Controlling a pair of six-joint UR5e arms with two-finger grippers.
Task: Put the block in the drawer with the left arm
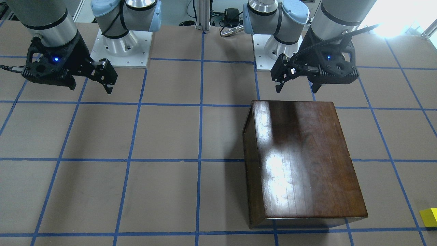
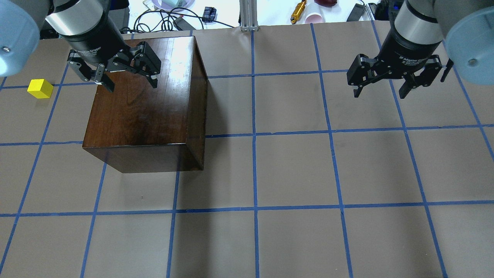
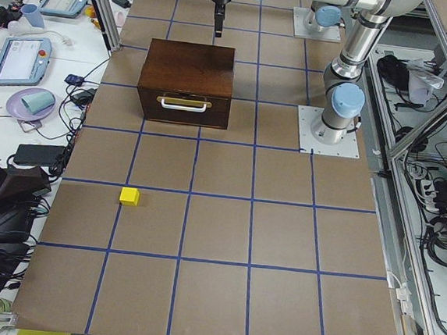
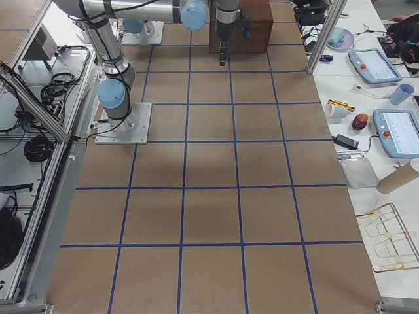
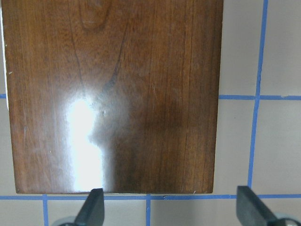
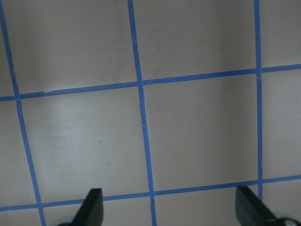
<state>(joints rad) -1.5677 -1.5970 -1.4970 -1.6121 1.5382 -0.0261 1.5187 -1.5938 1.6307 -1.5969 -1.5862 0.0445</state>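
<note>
The yellow block [image 2: 40, 88] lies on the table to the left of the dark brown cabinet [image 2: 142, 104]; it also shows at the right edge of the front-facing view [image 1: 429, 217] and in the left view [image 3: 129, 196]. The drawer [image 3: 183, 107] is shut, its handled front facing the block's end of the table. My left gripper [image 2: 129, 84] hangs open and empty above the cabinet's top, over its robot-side edge [image 1: 297, 89] [image 5: 171, 209]. My right gripper [image 2: 380, 94] hangs open and empty over bare table [image 1: 90, 88] [image 6: 169, 209].
The table [image 2: 293, 173] is brown paper with a blue tape grid. Both arm bases [image 1: 119, 48] stand at the robot's edge. Cables, cups and tablets lie on benches beyond the table's edges [image 3: 25, 103].
</note>
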